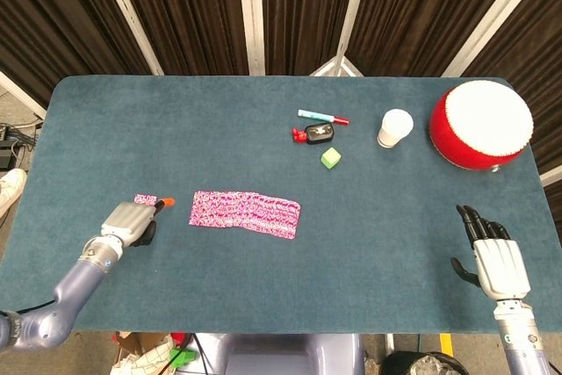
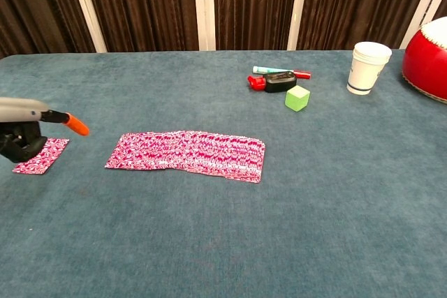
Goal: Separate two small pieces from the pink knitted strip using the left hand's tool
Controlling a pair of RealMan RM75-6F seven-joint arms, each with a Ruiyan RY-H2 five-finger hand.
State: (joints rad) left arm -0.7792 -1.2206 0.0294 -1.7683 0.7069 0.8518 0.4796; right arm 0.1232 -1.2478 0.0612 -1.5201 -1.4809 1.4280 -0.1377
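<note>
The left hand (image 1: 127, 221) is grey with black fingers on a shiny blue-grey arm. The right hand (image 1: 493, 256) is white with black fingers.

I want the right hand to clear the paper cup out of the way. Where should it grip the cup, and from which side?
Grip the paper cup around the middle of its wall, coming from the near side, where the right hand lies. It stands upright and open end up, so a side wrap fits better than a top pinch. The red drum sits close on its right, which likely crowds that side.
</note>
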